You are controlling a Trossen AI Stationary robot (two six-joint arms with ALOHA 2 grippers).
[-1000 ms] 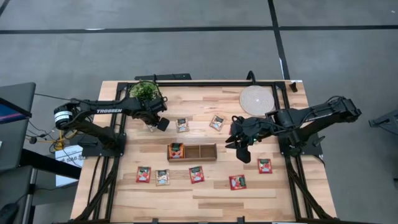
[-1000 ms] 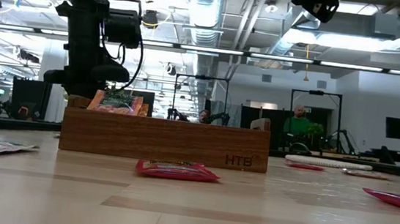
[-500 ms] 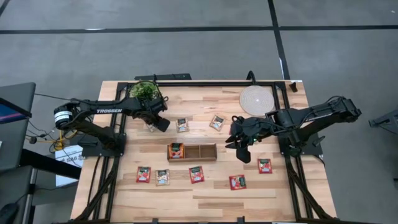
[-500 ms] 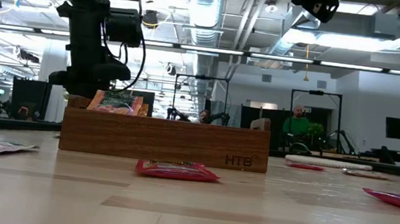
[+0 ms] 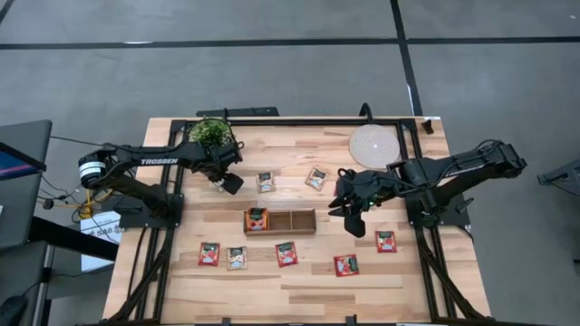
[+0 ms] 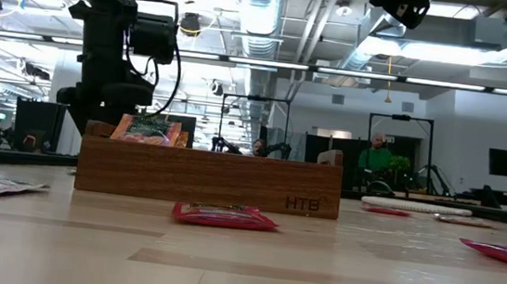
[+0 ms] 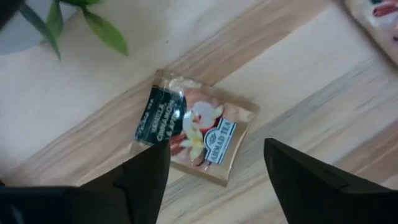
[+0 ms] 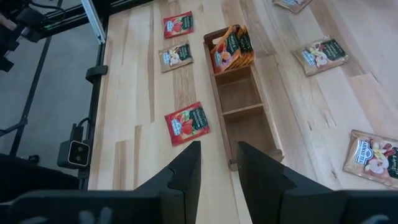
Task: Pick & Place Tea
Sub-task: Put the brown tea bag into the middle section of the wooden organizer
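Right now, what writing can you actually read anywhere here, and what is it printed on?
"TROSSEN": on the left arm, seen from above.
"HTB": on the front wall of the wooden tray, low view.
Print on the tea sachet under the left fingers: "AHMAD TEA".
Other sachets: print too small.

Pale wood-grain bench [image 5: 299, 281]; brown wooden tray [image 5: 292, 221]; red tea sachets [image 5: 287, 254]; beige sachets [image 7: 193, 126] with dark green print.
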